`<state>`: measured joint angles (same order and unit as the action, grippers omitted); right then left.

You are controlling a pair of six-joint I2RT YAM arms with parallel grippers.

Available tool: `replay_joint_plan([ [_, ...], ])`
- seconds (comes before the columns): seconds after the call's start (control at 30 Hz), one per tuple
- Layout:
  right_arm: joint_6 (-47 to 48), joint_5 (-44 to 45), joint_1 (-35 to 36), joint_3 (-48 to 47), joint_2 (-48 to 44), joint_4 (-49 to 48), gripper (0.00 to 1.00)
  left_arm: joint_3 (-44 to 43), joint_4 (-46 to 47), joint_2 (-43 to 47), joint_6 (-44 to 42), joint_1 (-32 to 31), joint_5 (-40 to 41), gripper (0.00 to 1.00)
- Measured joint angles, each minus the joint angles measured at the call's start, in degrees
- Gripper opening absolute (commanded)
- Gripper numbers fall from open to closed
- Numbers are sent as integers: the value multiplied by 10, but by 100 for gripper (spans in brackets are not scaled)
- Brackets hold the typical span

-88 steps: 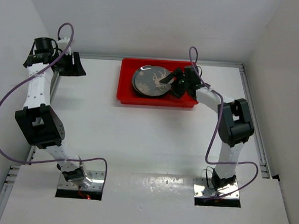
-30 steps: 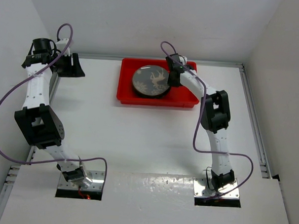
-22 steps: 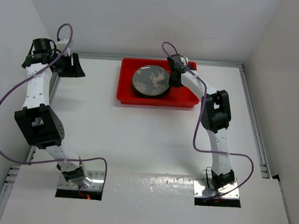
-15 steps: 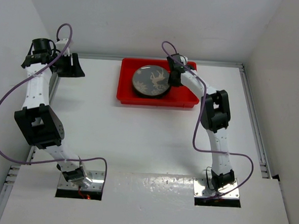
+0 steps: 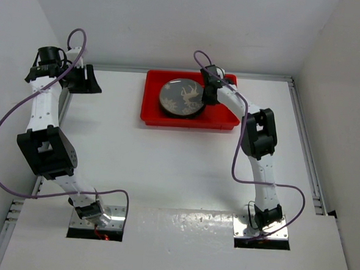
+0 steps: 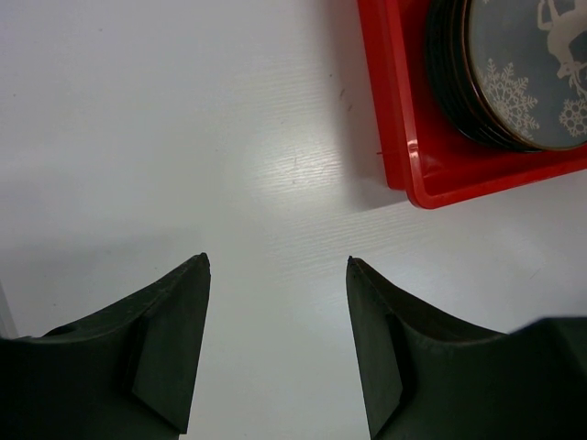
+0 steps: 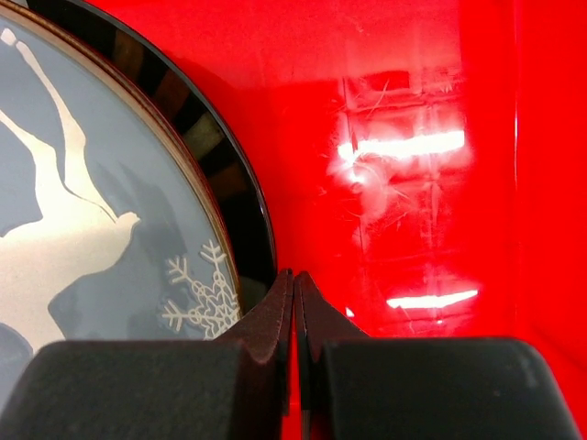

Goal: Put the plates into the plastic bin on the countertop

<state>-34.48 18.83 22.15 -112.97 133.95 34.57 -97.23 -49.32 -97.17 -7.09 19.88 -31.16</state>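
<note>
My right gripper, fingers pressed together, tips at rim of dark patterned plates stacked in red plastic bin at far side of countertop; my left gripper spread wide above white surface, beside bin's corner

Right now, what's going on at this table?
The plates sit stacked in the red bin, with a dark grey one with white figures on top. The right gripper is shut and empty, its tips inside the bin right beside the stack's rim. The left gripper is open and holds nothing, over bare countertop to the left of the bin.
</note>
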Motion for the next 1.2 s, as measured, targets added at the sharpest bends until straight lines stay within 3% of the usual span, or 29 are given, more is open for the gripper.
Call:
replay_joint_plan([
  [0.17, -11, -14, -9, 7, -3, 1, 0, 0, -3, 0, -1, 1, 0, 63],
  [0.33, -16, -14, -31, 119, -75, -15, 9, 0, -12, 3, -7, 7, 3, 63],
  [0.47, -12, -25, -65, 232, -196, -39, 59, 0, -17, 8, -10, 18, 6, 63],
  [0.5, -12, -31, -75, 263, -233, -54, 88, 0, -17, 10, -10, 20, 8, 63],
  [0.53, -10, -43, -87, 292, -274, -61, 100, 0, -17, 12, -10, 21, 10, 63],
  [0.67, -4, -106, -156, 393, -433, -106, 100, 0, -21, 27, -10, 24, 31, 63],
  [0.77, -6, -147, -221, 436, -498, -115, 100, 0, -22, 47, -11, 24, 50, 63],
  [0.9, -4, -175, -288, 483, -538, -99, 100, 5, -23, 70, -11, 28, 68, 63],
  [1.2, 1, -223, -342, 547, -583, -71, 100, 20, -28, 97, -4, 31, 83, 63],
])
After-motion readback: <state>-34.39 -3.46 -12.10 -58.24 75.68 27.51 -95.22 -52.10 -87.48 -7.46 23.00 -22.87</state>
